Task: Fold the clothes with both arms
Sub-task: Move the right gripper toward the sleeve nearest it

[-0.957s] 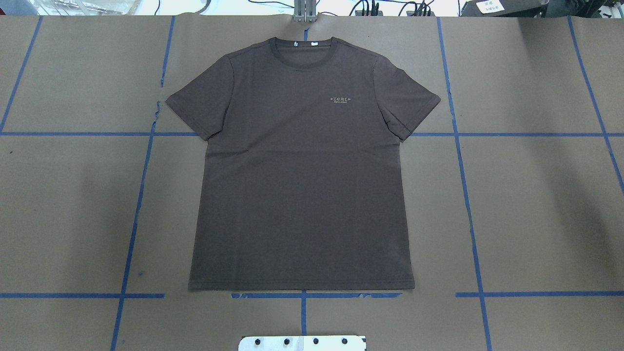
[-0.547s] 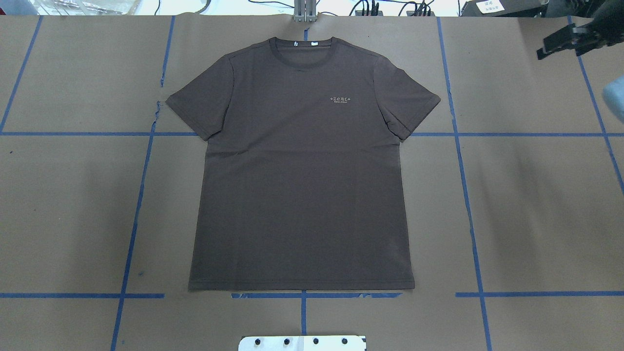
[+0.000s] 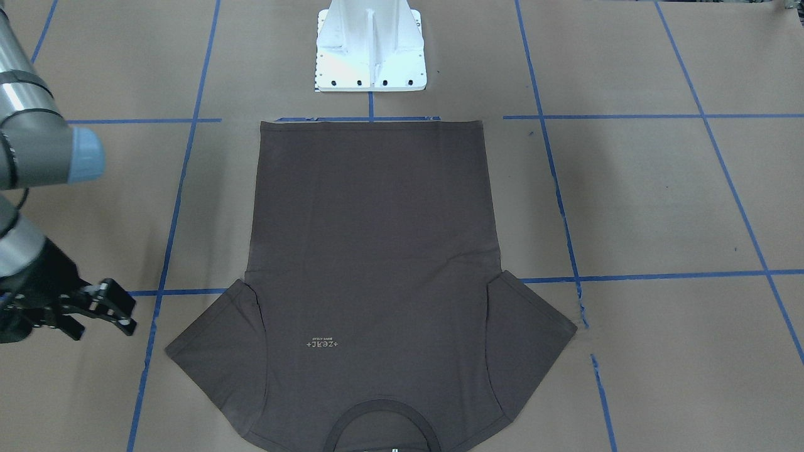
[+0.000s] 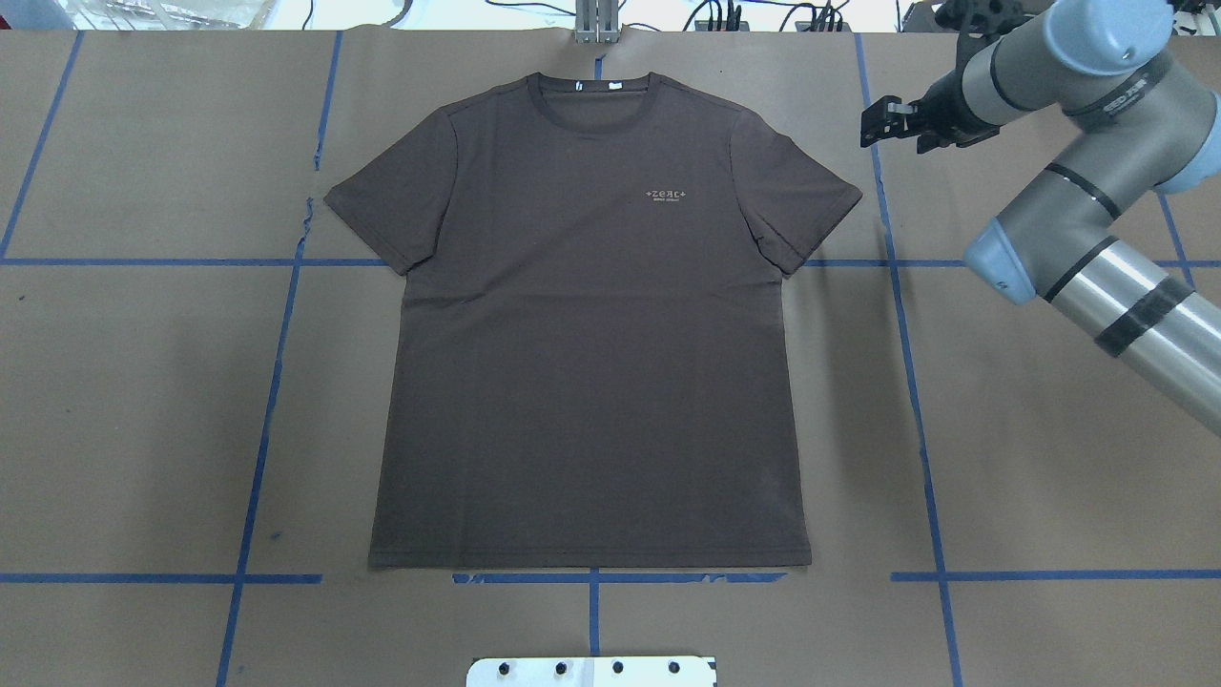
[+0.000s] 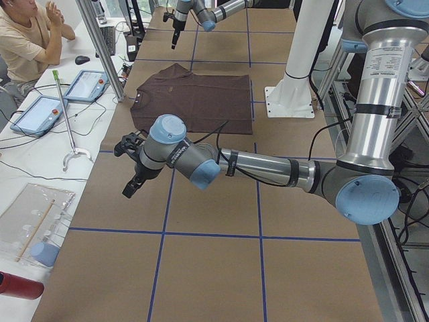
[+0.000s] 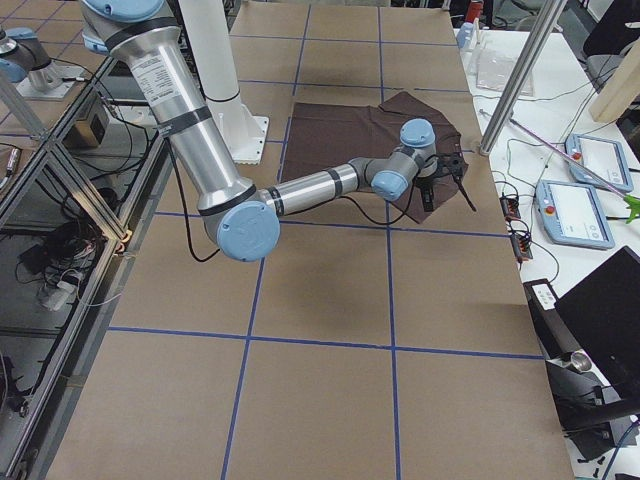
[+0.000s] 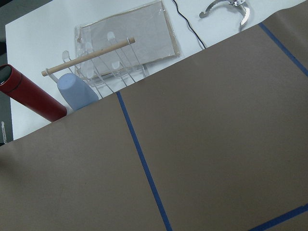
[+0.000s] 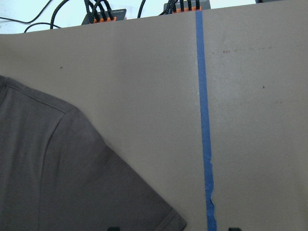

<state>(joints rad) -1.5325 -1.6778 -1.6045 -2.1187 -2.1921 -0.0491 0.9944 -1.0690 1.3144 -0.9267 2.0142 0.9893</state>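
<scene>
A: Shirt?
B: T-shirt (image 4: 591, 363) flat on table (image 4: 143, 401), front up, just left of right end effector (image 4: 870, 126). Nearest sleeve (image 4: 811, 205) close, no contact.
A: Right end effector?
B: Jaws wide apart, empty, above bare table.
A: Left one?
B: Left end effector (image 5: 131, 176) seen in side view only, can't tell its opening. Hangs over bare table, shirt well off to its right.

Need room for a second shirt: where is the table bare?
Bare paper lies on the robot's left of the T-shirt, and on its right beside the hem. Crowded: off the sleeve on that side, where the right gripper hovers.
</scene>
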